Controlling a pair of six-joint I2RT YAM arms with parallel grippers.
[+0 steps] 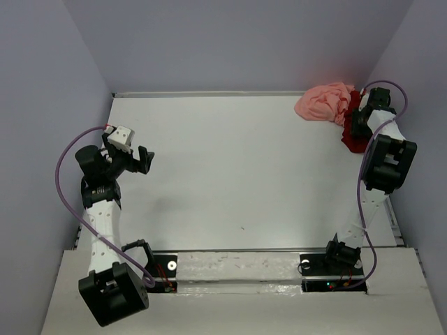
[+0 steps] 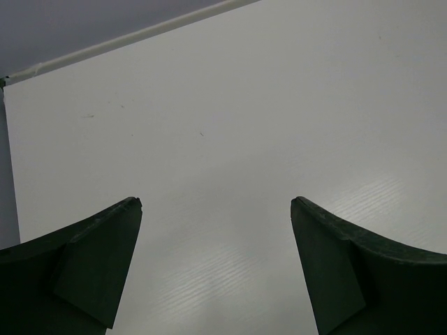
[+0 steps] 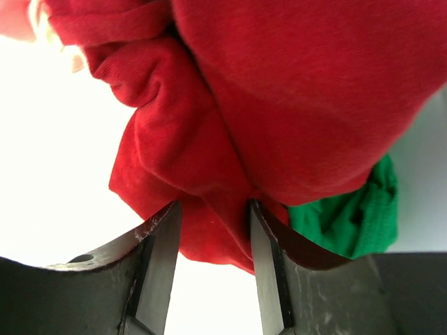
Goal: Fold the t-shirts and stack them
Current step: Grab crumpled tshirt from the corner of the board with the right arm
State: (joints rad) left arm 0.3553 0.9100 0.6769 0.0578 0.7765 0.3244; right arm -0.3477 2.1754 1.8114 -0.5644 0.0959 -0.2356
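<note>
Working at the far right corner of the counter (image 1: 244,181), where all three shirts lie heaped, I have the right hand (image 3: 213,209) closing on a fold of the dark red t-shirt (image 3: 300,105), I judge to draw it off the green t-shirt (image 3: 349,216) peeking from under it and away from the salmon pink t-shirt (image 1: 325,102) just beside. My left hand (image 2: 216,202) hangs released and empty near the left edge, apparently parked clear until a shirt needs spreading.
</note>
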